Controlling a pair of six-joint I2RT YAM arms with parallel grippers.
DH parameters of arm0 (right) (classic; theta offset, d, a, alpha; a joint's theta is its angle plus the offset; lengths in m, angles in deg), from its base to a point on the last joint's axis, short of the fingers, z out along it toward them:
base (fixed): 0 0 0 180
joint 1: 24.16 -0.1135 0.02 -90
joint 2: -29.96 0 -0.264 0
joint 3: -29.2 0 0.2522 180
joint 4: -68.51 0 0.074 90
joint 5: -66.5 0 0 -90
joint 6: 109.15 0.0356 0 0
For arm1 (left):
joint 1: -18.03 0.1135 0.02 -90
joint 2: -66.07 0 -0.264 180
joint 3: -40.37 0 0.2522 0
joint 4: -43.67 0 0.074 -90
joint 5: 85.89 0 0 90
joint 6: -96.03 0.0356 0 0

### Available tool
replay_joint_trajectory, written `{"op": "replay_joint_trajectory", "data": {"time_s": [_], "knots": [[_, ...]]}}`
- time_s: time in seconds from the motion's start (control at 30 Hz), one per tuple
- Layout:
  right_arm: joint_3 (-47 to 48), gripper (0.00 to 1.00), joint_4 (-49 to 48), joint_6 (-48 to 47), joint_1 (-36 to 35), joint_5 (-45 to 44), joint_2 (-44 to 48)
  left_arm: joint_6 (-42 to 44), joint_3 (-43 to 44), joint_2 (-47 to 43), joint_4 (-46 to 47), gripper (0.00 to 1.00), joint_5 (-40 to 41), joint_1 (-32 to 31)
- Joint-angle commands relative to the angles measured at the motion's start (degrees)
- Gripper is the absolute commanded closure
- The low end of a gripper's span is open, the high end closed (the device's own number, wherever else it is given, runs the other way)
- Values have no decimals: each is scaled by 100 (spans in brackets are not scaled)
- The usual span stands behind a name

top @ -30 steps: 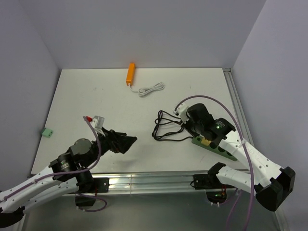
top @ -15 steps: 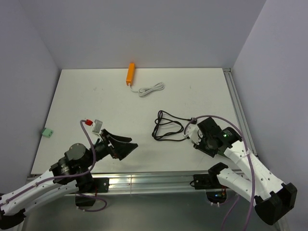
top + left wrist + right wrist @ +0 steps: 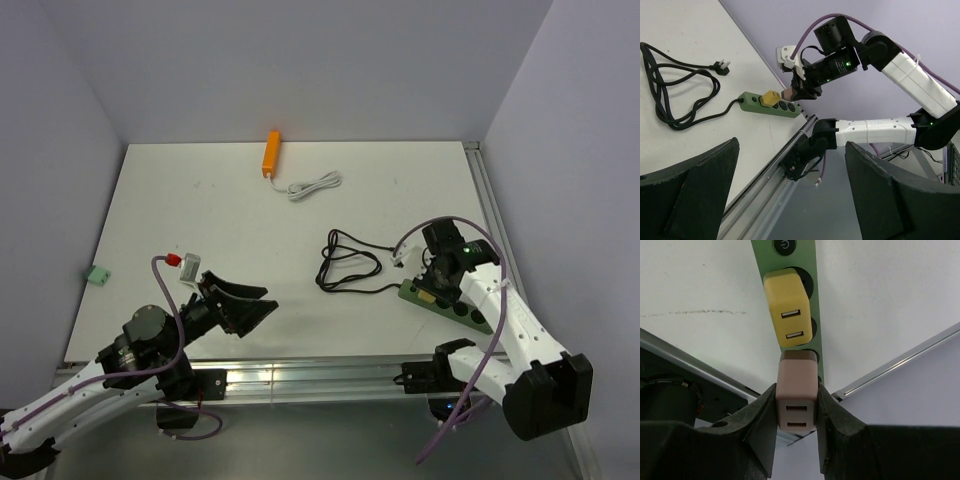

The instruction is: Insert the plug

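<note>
Pink plug (image 3: 796,390) is being clamped in the right jaws, left jaws apart, and could be jammed against the yellow adapter (image 3: 788,310) if tilted.

Right gripper (image 3: 796,390) and pink plug (image 3: 796,412) now lower above power strip (image 3: 812,270).

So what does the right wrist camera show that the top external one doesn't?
Only the right wrist view shows the pink plug clamped in the right pincer, and the USB ports on it. Only the top external view shows the orange power bank, white cable, black cord and open left pincer. Both show the green power strip with the yellow adapter in it.
</note>
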Motion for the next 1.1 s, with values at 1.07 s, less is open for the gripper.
{"op": "replay_joint_trajectory", "data": {"time_s": [1.07], "knots": [[-561,100,-1025,-1141,640,540,-73,-3,6,-305,91,7,-74,3]]}}
